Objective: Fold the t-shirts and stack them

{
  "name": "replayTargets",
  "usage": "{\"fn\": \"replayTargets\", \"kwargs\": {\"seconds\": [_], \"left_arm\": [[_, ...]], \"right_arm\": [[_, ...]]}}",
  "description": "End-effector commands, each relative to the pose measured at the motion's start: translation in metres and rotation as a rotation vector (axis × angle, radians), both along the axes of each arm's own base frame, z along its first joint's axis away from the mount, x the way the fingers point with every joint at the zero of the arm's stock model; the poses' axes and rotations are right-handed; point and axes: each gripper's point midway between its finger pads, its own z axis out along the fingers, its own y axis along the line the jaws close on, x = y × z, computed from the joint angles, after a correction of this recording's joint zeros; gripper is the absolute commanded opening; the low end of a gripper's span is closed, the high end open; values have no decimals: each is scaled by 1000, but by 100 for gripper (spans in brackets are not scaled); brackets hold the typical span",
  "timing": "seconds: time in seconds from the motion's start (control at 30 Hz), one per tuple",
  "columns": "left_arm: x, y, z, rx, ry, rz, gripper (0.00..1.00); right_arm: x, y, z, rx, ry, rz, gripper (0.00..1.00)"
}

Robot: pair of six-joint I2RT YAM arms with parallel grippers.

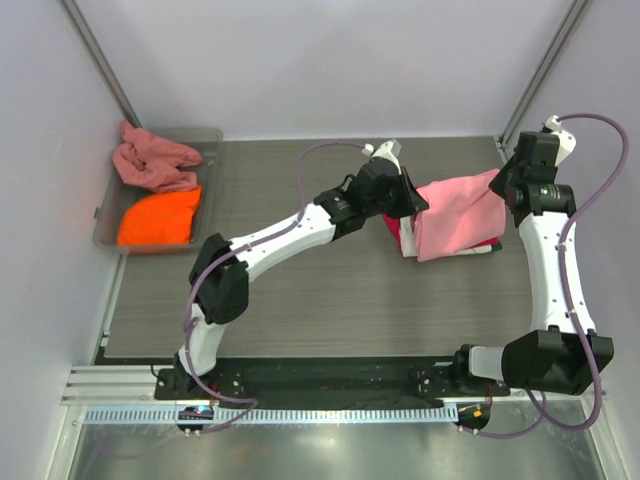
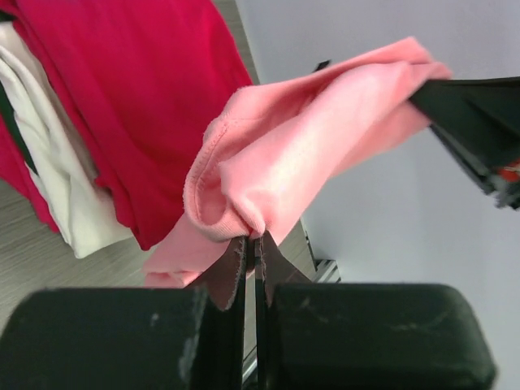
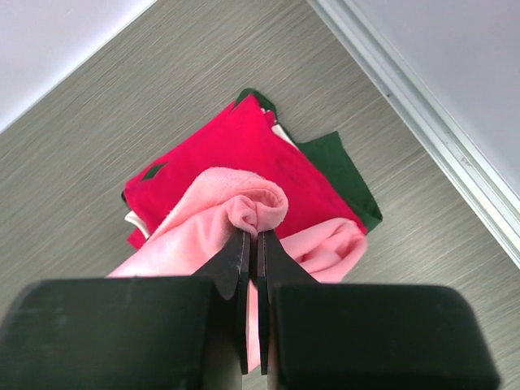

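above the right half of the desk (image 1: 300, 300), my two arms hold the light pink t-shirt (image 1: 455, 215) off the surface, slung between them.

- left end effector (image 1: 410, 200): clenched on a bunched edge of the pink cloth. in my left wrist view the jaws are almost together, with a fold of fabric pinched between them (image 2: 252, 244).
- right end effector (image 1: 500, 185): clenched too, gripping a rolled lip of the same shirt (image 3: 252, 236).
- the pink shirt sags from both grips and its lower edge hangs just over the stack. i cannot tell whether it touches.

stack under the pink shirt:
- crimson red t-shirt (image 3: 236, 154) on top, lying fairly flat and squared.
- white t-shirt (image 2: 49, 162), only an edge peeking out below the red.
- dark green t-shirt (image 3: 333, 162) at the bottom, its corners sticking out past the red.

elsewhere: the tray (image 1: 170, 132) sits at the far left, well apart from the stack. it holds the orange t-shirt (image 1: 160, 218) and the dusty rose t-shirt (image 1: 150, 160), both crumpled and unfolded.

progress, my judgement: three shirts look folded and stacked. the fourth is in hand, either mid-fold or about to be laid on the red one; the drape does not show which. two are untouched in the tray. roughly half done. what is left: finish and place the pink, then fetch, fold and stack the orange and the rose.
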Motion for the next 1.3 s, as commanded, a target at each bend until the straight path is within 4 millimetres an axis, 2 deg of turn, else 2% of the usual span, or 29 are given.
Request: {"fn": "replayTargets", "kwargs": {"seconds": [0.0, 0.03, 0.13, 0.23, 0.27, 0.33, 0.5, 0.53, 0.6, 0.63, 0.7, 0.73, 0.77, 0.8, 0.83, 0.87, 0.9, 0.93, 0.97, 1.0, 1.03, 1.07, 1.1, 1.13, 1.17, 1.23, 1.27], "left_arm": [[-5, -21, 33, -119, -5, -42, 0], [-4, -26, 24, -116, 8, -45, 0], [0, -35, 18, -140, 20, -48, 0], [12, -40, 8, -129, 11, -36, 0], [23, -39, 0, -123, 13, -21, 0], [37, -37, 4, -134, 5, -4, 0], [86, -32, -8, -152, -1, 54, 0], [93, -31, -13, -151, 8, 60, 0], [115, -22, -17, -182, 38, 88, 0], [125, -26, -29, -186, 53, 88, 0], [148, -17, -47, -193, 84, 121, 0], [157, -19, -75, -172, 103, 130, 14], [167, -18, -73, -190, 95, 125, 31], [171, -20, -76, -200, 94, 110, 46], [180, -18, -105, -181, 123, 112, 71], [182, -16, -100, -182, 132, 105, 79], [183, -11, -105, -158, 129, 103, 84], [186, -1, -83, -159, 95, 109, 84], [187, 12, -109, -93, 120, 145, 85], [186, 20, -98, -79, 95, 160, 86], [186, 32, -98, -36, 57, 174, 87], [182, 43, -56, -51, -3, 186, 88], [178, 56, -74, 10, 4, 212, 88], [173, 64, -70, 47, -22, 210, 88], [169, 72, -61, 62, -40, 214, 88], [154, 94, -50, 101, -51, 234, 88], [147, 104, -54, 137, -54, 233, 89]], "right_arm": [[0, -13, 37, -16, -110, -43, 1], [-1, -18, 35, -13, -107, -55, 1], [4, -24, 28, 3, -100, -60, 1], [15, -27, 16, 29, -84, -58, 1], [19, -28, 15, 30, -88, -61, 1], [30, -30, 9, 45, -77, -62, 1], [61, -29, -11, 85, -58, -42, 1], [69, -31, -25, 91, -28, -45, 1], [82, -33, -31, 97, -29, -44, 1], [93, -33, -54, 115, 15, -36, 1], [111, -33, -65, 129, 24, -23, 2], [119, -34, -75, 140, 35, -22, 6], [130, -37, -93, 153, 63, -40, 15], [133, -41, -99, 150, 74, -59, 55], [139, -45, -98, 143, 66, -74, 67], [140, -49, -103, 139, 79, -98, 75], [139, -52, -98, 124, 72, -111, 90], [137, -53, -94, 110, 67, -119, 91], [132, -57, -81, 88, 47, -130, 91], [129, -56, -72, 71, 37, -119, 91], [124, -56, -69, 60, 37, -114, 91], [121, -51, -65, 46, 35, -102, 91], [116, -45, -50, 22, 14, -73, 90], [112, -38, -51, 12, 23, -49, 89], [109, -21, -49, 3, 32, -7, 89], [100, -2, -46, -35, 52, 50, 86], [97, 23, -48, -41, 66, 106, 84]]}}
